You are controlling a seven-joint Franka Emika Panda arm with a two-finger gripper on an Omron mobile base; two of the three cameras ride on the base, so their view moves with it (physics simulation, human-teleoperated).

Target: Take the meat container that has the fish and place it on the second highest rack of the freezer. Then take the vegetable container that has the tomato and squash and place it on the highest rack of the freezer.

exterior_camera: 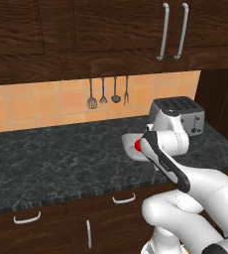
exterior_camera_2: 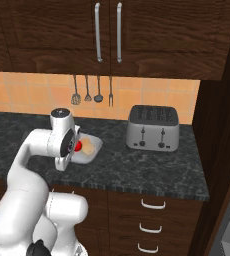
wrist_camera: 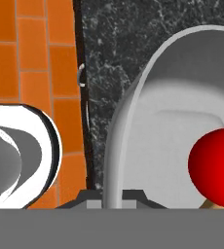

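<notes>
The vegetable container (exterior_camera_2: 92, 152) is a pale grey tray holding the red tomato (exterior_camera_2: 78, 146) and the tan squash (exterior_camera_2: 88, 146). It sits over the dark counter, left of the toaster. In the hand view my gripper (wrist_camera: 111, 197) is shut on the container's rim (wrist_camera: 115, 146), a dark finger tip (wrist_camera: 87, 195) on either side of the wall. The tomato (wrist_camera: 214, 168) lies just inside, with a sliver of squash (wrist_camera: 209, 204) under it. From the left base view the tray (exterior_camera: 130, 142) and tomato (exterior_camera: 138, 145) peek out from behind my arm. The meat container with the fish is out of view, and only a grey part of the freezer shows at the lower right edge of the right base view.
A silver toaster (exterior_camera_2: 153, 128) stands on the black marble counter (exterior_camera_2: 152, 172) to the right of the tray, and my own shiny body (wrist_camera: 16, 155) is close by in the hand view. Utensils (exterior_camera_2: 92, 92) hang on the orange tiled wall. Dark wall cabinets (exterior_camera_2: 107, 30) hang overhead, and a tall wooden panel (exterior_camera_2: 227, 125) closes the right side.
</notes>
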